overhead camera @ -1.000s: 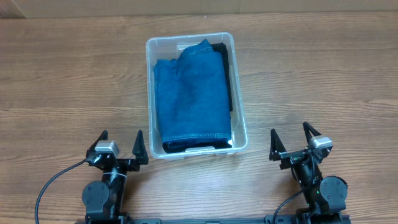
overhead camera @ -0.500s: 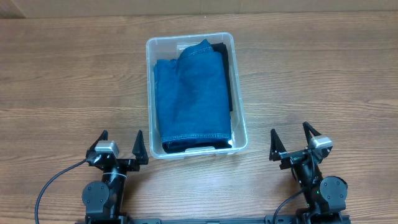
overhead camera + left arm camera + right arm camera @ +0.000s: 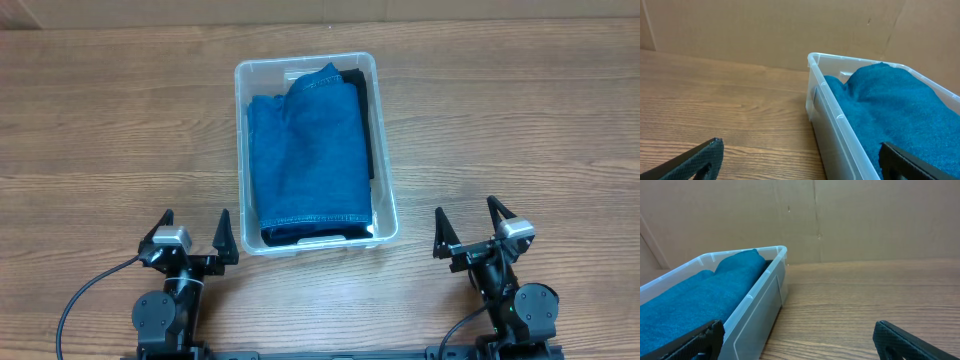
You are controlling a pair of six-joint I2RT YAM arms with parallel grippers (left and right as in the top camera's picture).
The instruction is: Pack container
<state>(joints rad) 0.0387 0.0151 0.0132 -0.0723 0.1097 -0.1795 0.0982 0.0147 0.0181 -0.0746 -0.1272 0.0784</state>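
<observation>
The clear plastic container point(image 3: 384, 140) stands in the middle of the wooden table. It holds a folded blue denim cloth point(image 3: 308, 150) on top of a dark cloth point(image 3: 362, 90) that shows at the right and near edges. My left gripper point(image 3: 194, 228) is open and empty at the near left, just left of the container's near corner. My right gripper point(image 3: 467, 220) is open and empty at the near right, apart from the container. The container's wall shows in the left wrist view point(image 3: 832, 125) and in the right wrist view point(image 3: 755, 312), with the blue cloth point(image 3: 895, 110) point(image 3: 695, 297) inside.
A brown cardboard wall point(image 3: 790, 30) stands behind the table's far edge. Bare wooden table point(image 3: 110, 120) lies left and right of the container.
</observation>
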